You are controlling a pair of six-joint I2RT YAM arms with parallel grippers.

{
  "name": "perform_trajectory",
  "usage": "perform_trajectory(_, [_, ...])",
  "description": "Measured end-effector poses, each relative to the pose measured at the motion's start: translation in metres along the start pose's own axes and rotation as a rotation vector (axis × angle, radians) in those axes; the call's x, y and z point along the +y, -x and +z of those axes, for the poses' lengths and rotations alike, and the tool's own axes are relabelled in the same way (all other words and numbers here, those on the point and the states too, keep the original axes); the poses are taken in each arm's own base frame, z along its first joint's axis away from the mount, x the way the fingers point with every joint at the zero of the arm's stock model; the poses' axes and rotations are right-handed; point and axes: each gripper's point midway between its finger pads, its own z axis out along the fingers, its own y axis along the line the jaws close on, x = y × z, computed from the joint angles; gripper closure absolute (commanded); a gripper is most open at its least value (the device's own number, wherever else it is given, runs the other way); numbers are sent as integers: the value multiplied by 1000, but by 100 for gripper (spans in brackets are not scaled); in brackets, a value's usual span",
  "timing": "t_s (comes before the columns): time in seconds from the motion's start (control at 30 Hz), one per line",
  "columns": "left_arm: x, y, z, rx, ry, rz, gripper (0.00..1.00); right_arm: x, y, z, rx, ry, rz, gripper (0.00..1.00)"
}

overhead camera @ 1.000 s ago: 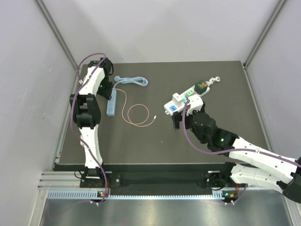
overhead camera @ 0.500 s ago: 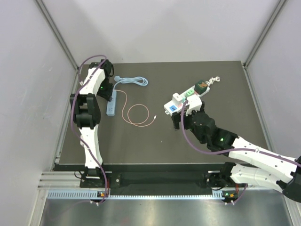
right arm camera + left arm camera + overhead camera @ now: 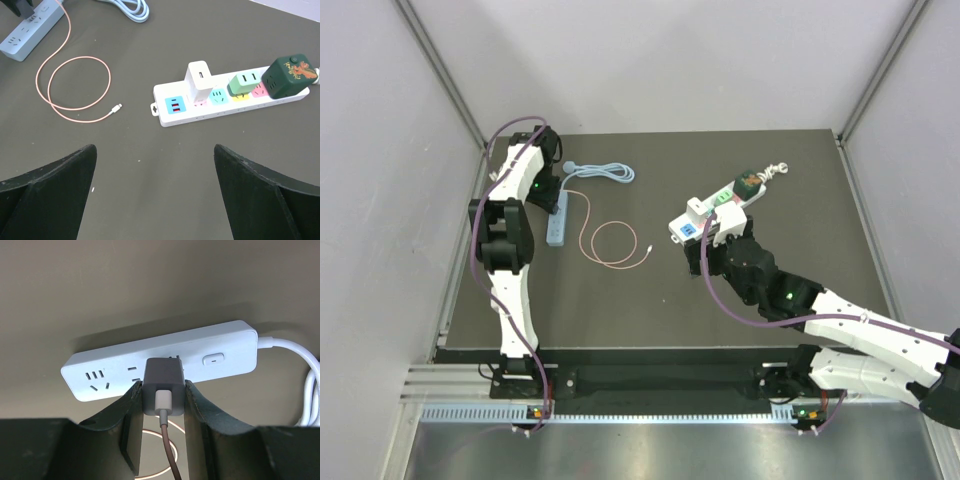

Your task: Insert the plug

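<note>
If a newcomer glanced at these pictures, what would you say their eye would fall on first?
The grey charger stands out, pinched between the left fingers at the pale power strip, far left on the table. Then the white strip crowded with colourful adapters, right of centre before the wide-open right fingers.

In the left wrist view the charger (image 3: 162, 385) covers its own prongs, so how deep they sit in the power strip (image 3: 220, 347) cannot be told. The left pincer (image 3: 162, 392) hides both flanks of the charger. Its fingers (image 3: 120, 425) run off the bottom edge, as does the pink cable (image 3: 170, 460). The white cord (image 3: 295, 352) leaves at the right edge. From above, that pincer and the charger are partly hidden under the arm's wrist. In the right wrist view the top left corner cuts the power strip and the top edge cuts the coiled cord (image 3: 132, 7). The print on the green cube adapter (image 3: 291, 75) is too small to read. The right pincer (image 3: 152, 150) is cut by the bottom edge.
</note>
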Motion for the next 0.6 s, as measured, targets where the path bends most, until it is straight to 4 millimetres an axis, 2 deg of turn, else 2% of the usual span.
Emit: perform_trajectory(0.6, [-5,1,2,-8,-22,-43,100,1,-3,2,11,-1,-14,0])
